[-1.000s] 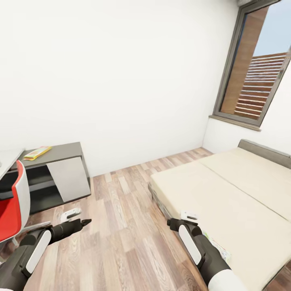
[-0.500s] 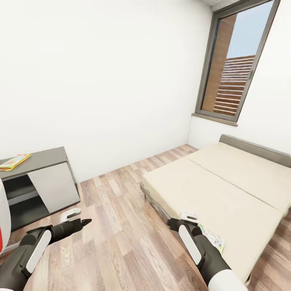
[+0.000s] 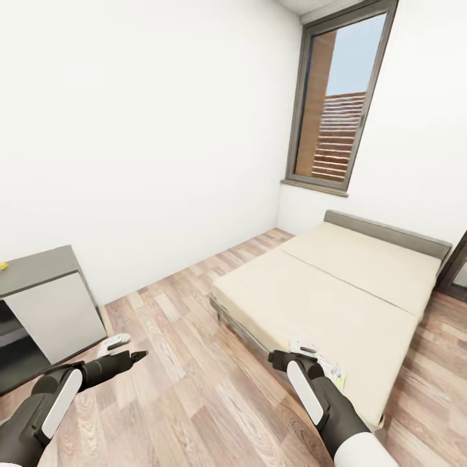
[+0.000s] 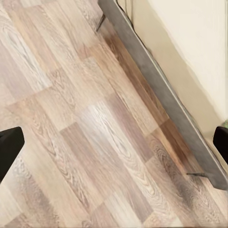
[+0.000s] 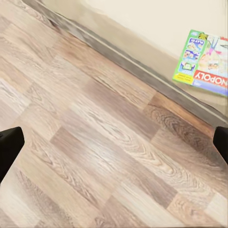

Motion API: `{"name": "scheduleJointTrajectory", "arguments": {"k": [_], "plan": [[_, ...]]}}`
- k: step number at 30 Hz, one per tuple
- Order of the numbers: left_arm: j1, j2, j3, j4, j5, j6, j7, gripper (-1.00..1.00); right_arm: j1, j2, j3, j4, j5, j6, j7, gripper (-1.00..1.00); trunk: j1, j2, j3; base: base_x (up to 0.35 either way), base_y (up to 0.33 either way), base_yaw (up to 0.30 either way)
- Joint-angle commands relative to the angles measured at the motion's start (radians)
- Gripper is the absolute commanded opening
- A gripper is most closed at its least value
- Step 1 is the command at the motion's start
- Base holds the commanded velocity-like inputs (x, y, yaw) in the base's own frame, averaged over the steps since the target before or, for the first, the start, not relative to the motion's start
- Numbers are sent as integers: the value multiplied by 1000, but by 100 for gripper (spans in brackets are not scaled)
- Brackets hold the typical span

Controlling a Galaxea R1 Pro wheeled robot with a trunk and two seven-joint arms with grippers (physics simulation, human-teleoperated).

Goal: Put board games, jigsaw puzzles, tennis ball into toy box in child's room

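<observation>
Right wrist view: right gripper [image 5: 114, 140] wide open over floor [image 5: 95, 156], holding nothing. Left gripper [image 4: 114, 142] likewise spread and empty. One board game [image 5: 205, 56] counted, lying flat on the bed [image 5: 142, 19] at its near edge, just beyond my right arm. I judge it light, stiff and thin; I'd pinch it across the overhanging edge. Head view: one bed [image 3: 337, 285], one table [image 3: 39, 272] end at left, one window [image 3: 337, 104].

Both arms forward, low; left gripper [image 3: 123, 348] and right gripper [image 3: 299, 351] spread wide.
</observation>
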Motion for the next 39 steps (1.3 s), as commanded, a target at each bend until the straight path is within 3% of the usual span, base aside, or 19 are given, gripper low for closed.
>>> {"name": "scheduleJointTrajectory", "arguments": {"k": [1, 15, 39], "plan": [[-1, 0, 2, -1, 1, 6, -3, 100, -1, 0, 2, -1, -11, 1, -10, 100, 1, -2, -2, 0, 199, -280], [0, 0, 2, -1, 1, 6, -3, 100, -1, 0, 2, -1, -14, 0, -10, 100, 1, -2, -2, 0, 229, -280], [-1, 0, 1, -1, 1, 6, -2, 100, -1, -2, -5, 0, -17, 1, -10, 100, 1, -2, -2, 0, 123, -280]]}}
